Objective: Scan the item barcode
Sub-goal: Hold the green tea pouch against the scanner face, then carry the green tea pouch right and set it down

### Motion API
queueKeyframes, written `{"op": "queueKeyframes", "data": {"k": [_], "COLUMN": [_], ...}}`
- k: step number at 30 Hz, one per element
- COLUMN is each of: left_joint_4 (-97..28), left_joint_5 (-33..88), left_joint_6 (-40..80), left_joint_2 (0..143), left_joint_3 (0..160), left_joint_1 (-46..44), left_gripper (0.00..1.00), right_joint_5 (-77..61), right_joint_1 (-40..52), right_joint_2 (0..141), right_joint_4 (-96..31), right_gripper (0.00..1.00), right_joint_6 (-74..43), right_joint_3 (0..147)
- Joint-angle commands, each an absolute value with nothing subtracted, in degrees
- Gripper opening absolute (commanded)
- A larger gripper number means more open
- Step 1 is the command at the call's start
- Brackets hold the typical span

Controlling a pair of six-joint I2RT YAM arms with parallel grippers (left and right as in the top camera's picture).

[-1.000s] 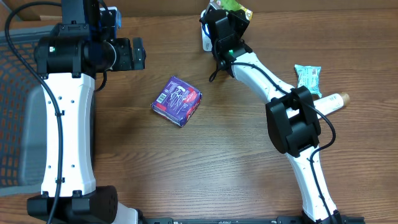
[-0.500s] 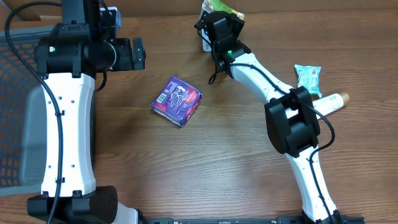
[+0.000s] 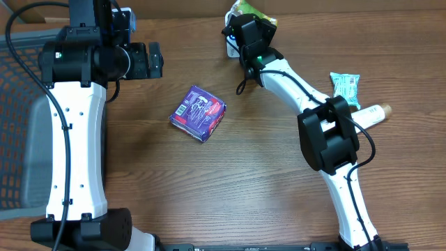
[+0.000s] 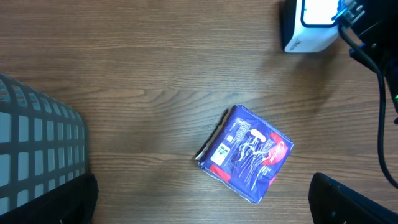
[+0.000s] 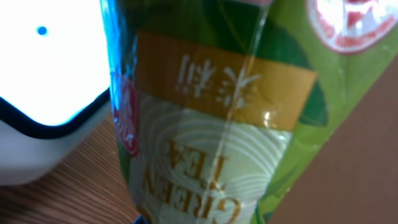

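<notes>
At 12 o'clock in the overhead view: right claw (image 3: 244, 15), clenched on a green tea packet (image 3: 255, 8) at the far edge of the worktop (image 3: 265, 181). From the right wrist camera, packet face very close to the lens, filling most of the frame, "GREEN TEA" lettering upside down. Just beside it at 9 o'clock, a white scanner (image 5: 43, 93) with a black rim and a glowing face; touching or apart, cannot tell. From overhead, scanner mostly hidden under the right arm (image 3: 293, 84), only a white sliver showing at 7 o'clock of the claw.

At 10 o'clock in the overhead view: left claw (image 3: 155, 61), released, jaws wide apart, grasping nothing, well apart from the scanner. At 5 o'clock of it, near mid-worktop, a purple packet (image 3: 198, 113) lying flat, white label on its 9 o'clock end. At 9 o'clock, a grey mesh basket (image 3: 14, 139). At 3 o'clock, a teal packet (image 3: 345, 86); just beside it at 5 o'clock, a cream bottle (image 3: 371, 113) on its side, partly covered by the right arm.
</notes>
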State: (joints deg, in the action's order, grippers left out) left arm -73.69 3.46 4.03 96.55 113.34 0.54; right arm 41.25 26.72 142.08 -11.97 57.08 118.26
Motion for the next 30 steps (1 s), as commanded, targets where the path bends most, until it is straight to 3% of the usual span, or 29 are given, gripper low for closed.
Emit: {"op": "queueKeyframes", "data": {"k": [1, 19, 27, 30], "left_joint_4": [-73.47, -73.47, -73.47, -73.47], "left_joint_5": [3.92, 3.92, 3.92, 3.92], "left_joint_6": [2.74, 2.74, 2.74, 2.74], "left_joint_2": [96.64, 96.64, 96.64, 96.64], "left_joint_3": [113.67, 113.67, 113.67, 113.67], "left_joint_1": [0.73, 0.73, 0.73, 0.73], "left_gripper": [1.0, 0.99, 0.99, 1.0], "right_joint_5": [43.9, 42.26, 25.15, 18.96], "right_joint_1": [26.17, 26.59, 30.52, 32.14], "right_joint_2": [141.27, 140.2, 127.44, 120.49], "right_joint_4": [-10.79, -15.27, -32.25, -42.87], "right_gripper": [0.04, 0.04, 0.04, 0.04], "right_joint_6": [56.42, 55.29, 40.64, 26.44], "right_joint_3": [119.26, 119.26, 119.26, 119.26]}}
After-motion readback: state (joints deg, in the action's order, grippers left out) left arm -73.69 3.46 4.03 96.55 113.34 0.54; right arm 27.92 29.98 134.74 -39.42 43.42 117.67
